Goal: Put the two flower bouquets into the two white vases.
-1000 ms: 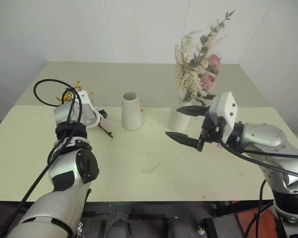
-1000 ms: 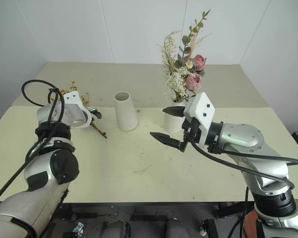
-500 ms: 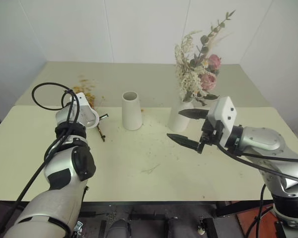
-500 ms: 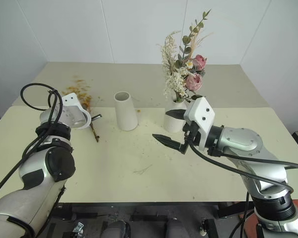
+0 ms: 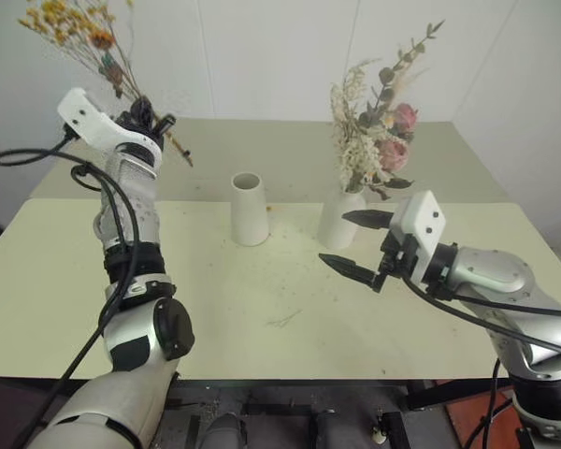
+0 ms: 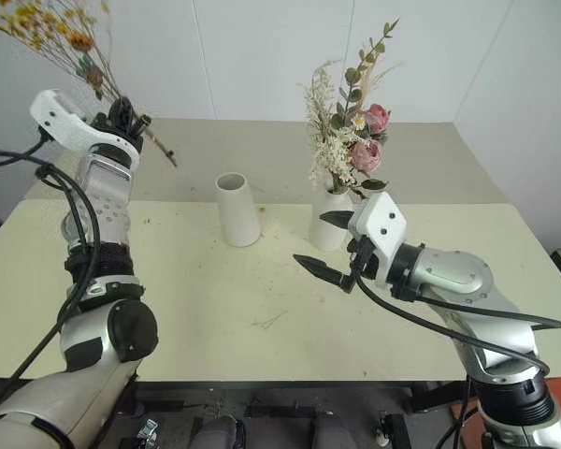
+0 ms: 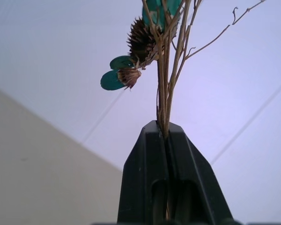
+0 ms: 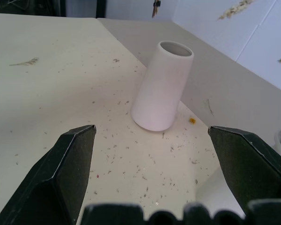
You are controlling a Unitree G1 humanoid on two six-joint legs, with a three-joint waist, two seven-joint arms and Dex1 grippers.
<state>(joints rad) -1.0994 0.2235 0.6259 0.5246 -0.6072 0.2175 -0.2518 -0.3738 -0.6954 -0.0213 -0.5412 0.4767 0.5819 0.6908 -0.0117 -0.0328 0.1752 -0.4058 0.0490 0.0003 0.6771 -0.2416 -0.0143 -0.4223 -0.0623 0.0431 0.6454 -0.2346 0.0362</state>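
Note:
The small yellow-orange bouquet (image 5: 67,25) is raised high at the far left, well above the table. My left gripper (image 5: 150,120) is shut on its thin brown stems (image 7: 165,101), and the stem ends poke out below toward the right. The wide-mouthed tapered white vase (image 5: 249,208) stands unfilled at mid-table. To its right, the narrow-necked white vase (image 5: 338,223) holds the larger bouquet (image 5: 376,131) with pink blooms, upright. My right gripper (image 5: 352,245) hovers open just in front of that vase, fingers level and pointing left toward the tapered vase (image 8: 162,86).
Small flecks and a bit of dried stem (image 5: 284,320) are scattered over the cream table (image 5: 262,346). A black cable (image 5: 37,159) loops off my left arm. White walls close in behind and at both sides.
My left gripper shut on the yellow-orange bouquet's stems where they lay on the table, lifted the bunch high and tilted it upward. The right gripper has barely moved.

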